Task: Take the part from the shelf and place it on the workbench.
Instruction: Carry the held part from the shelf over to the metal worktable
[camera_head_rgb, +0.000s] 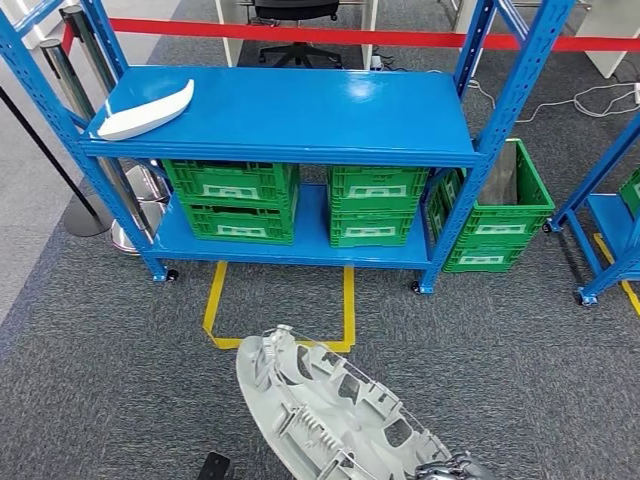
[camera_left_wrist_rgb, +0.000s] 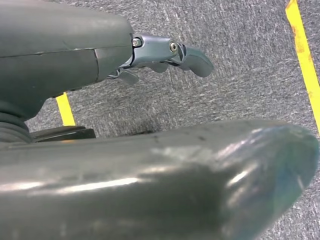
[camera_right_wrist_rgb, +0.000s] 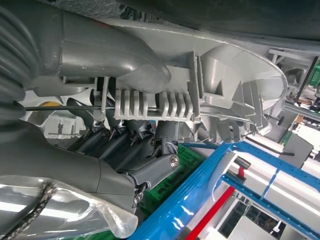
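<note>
A large light-grey ribbed plastic part (camera_head_rgb: 324, 410) hangs low in the head view, above the carpet in front of the blue shelf (camera_head_rgb: 302, 115). My right hand (camera_head_rgb: 449, 468) grips its near end at the bottom edge of that view. The right wrist view shows my right hand (camera_right_wrist_rgb: 124, 145) with thumb and dark fingers closed around the part (camera_right_wrist_rgb: 211, 85). A second, white curved part (camera_head_rgb: 147, 110) lies on the shelf's top board at the left. My left hand (camera_left_wrist_rgb: 166, 52) hangs over the grey carpet, fingers stretched out and holding nothing.
Green crates (camera_head_rgb: 230, 200) stand on the shelf's lower board, and another green crate (camera_head_rgb: 494, 210) sits on the floor to its right. Yellow tape (camera_head_rgb: 347, 310) marks the carpet. A red barrier tape (camera_head_rgb: 302, 35) runs behind. A second blue rack (camera_head_rgb: 611, 230) is at the right.
</note>
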